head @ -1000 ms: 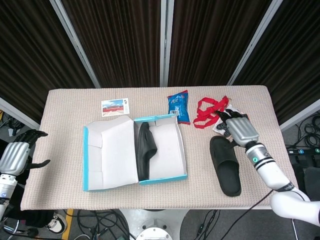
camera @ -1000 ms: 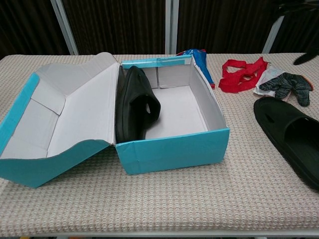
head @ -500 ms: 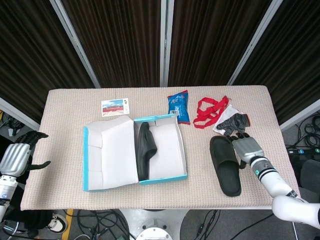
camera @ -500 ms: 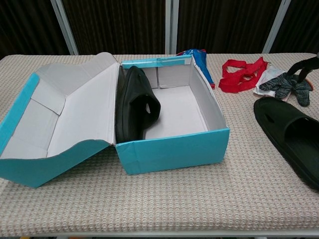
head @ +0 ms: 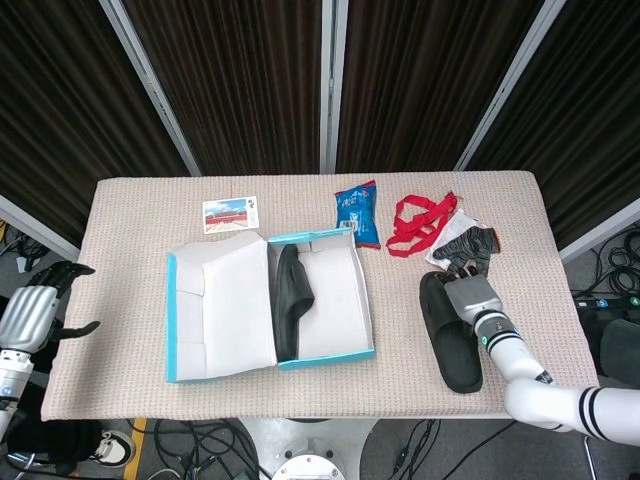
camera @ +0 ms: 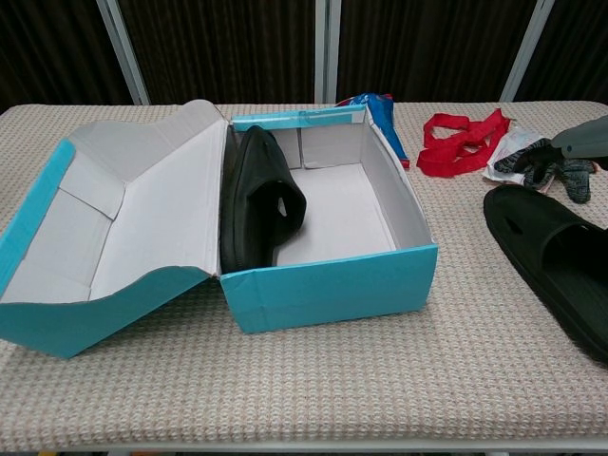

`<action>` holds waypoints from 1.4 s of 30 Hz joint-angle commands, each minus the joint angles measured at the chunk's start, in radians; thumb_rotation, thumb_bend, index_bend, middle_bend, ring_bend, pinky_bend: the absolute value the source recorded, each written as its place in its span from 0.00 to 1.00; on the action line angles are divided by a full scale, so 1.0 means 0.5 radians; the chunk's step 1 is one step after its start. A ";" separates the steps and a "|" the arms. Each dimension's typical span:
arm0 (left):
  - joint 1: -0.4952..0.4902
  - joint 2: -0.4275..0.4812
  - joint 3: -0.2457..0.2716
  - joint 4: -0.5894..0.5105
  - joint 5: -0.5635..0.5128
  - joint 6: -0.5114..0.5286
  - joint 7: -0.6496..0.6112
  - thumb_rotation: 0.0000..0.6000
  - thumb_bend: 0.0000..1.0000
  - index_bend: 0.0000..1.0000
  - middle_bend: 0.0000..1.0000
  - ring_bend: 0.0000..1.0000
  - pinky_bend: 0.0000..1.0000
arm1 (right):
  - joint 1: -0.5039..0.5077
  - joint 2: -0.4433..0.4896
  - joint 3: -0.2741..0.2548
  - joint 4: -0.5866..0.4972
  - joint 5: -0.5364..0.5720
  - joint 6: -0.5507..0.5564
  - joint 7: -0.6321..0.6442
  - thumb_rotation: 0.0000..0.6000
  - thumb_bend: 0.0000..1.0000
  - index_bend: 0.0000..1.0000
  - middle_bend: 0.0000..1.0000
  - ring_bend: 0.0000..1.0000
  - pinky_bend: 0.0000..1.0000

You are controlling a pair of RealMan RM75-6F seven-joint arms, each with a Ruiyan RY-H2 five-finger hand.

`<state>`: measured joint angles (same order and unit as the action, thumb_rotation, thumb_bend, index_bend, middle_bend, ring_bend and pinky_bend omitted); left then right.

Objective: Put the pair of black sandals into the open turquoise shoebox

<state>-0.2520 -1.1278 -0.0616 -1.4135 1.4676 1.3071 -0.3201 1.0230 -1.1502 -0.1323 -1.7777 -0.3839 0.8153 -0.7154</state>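
The turquoise shoebox (head: 322,354) (camera: 328,283) stands open mid-table, its lid (head: 215,300) folded out to the left. One black sandal (head: 291,296) (camera: 258,198) leans on its side against the box's left inner wall. The other black sandal (head: 452,335) (camera: 556,249) lies flat on the table, right of the box. My right hand (head: 470,297) (camera: 581,141) hovers over that sandal's far right part, fingers stretched out, holding nothing. Off the table's left edge, my left hand (head: 32,314) hangs with its fingers apart and empty.
Behind the loose sandal lie grey gloves on a white bag (head: 465,243) (camera: 541,160) and a red strap (head: 420,222) (camera: 463,128). A blue snack packet (head: 358,213) sits behind the box. A postcard (head: 230,214) lies at the back left.
My right hand has moved toward the front of the table and down, from above the gloves to above the loose sandal. The left hand, box and sandals have not moved.
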 commanded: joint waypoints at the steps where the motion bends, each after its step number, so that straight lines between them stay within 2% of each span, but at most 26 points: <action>1: 0.002 -0.002 0.003 0.001 0.000 0.001 0.002 1.00 0.12 0.24 0.21 0.12 0.20 | 0.027 -0.035 -0.004 0.042 0.040 -0.027 -0.007 1.00 0.00 0.05 0.13 0.00 0.00; 9: 0.004 0.003 0.006 0.000 -0.001 -0.004 0.005 1.00 0.12 0.24 0.21 0.12 0.20 | 0.081 -0.110 -0.032 0.126 0.120 -0.074 -0.010 1.00 0.00 0.05 0.13 0.00 0.00; 19: 0.002 0.004 0.003 -0.002 0.002 -0.001 -0.002 1.00 0.12 0.24 0.21 0.12 0.20 | 0.083 -0.172 -0.042 0.167 0.071 -0.059 0.030 1.00 0.01 0.10 0.18 0.00 0.00; 34: -0.004 -0.006 0.018 0.010 0.006 -0.033 -0.026 1.00 0.12 0.24 0.23 0.12 0.20 | 0.098 -0.238 -0.082 0.188 0.095 0.053 -0.016 1.00 0.03 0.28 0.29 0.00 0.00; 42: 0.003 -0.017 0.028 0.015 0.014 -0.025 -0.027 1.00 0.12 0.24 0.23 0.12 0.20 | 0.042 -0.268 -0.057 0.215 0.000 0.157 0.001 1.00 0.08 0.40 0.38 0.06 0.03</action>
<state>-0.2505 -1.1367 -0.0472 -1.4055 1.4748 1.2939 -0.3333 1.0462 -1.2829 -0.1619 -1.6719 -0.3816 0.8917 -0.7149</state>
